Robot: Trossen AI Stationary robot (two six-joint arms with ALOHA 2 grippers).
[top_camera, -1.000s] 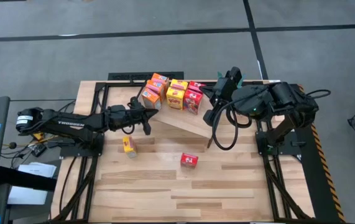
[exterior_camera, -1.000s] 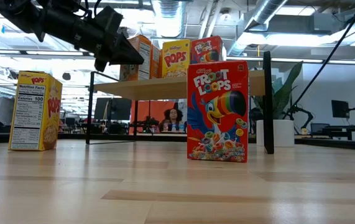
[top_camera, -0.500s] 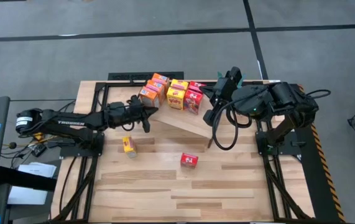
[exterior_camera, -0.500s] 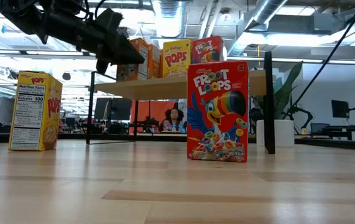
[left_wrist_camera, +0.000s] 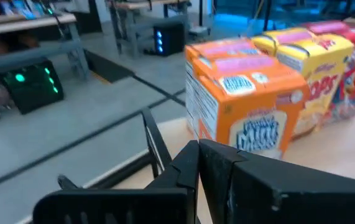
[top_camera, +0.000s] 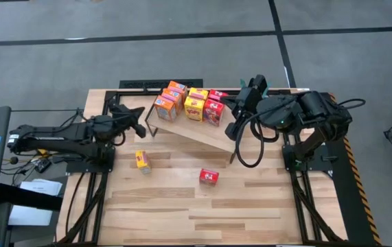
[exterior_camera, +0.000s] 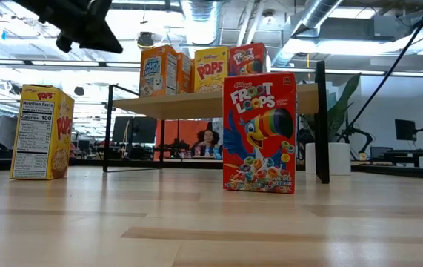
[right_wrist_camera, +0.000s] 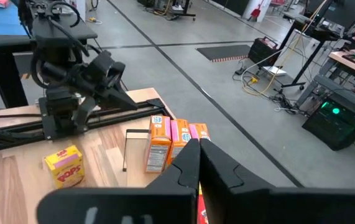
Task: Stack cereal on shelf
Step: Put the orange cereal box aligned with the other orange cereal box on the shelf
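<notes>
Your left gripper hangs just left of the shelf with its fingers closed on nothing, and your right gripper sits over the shelf's right end, its fingers pressed together and empty too. On the shelf you have a row of cereal boxes along its far edge. On the tabletop nearer you, a yellow box stands to the left and a red box to the right, well apart.
</notes>
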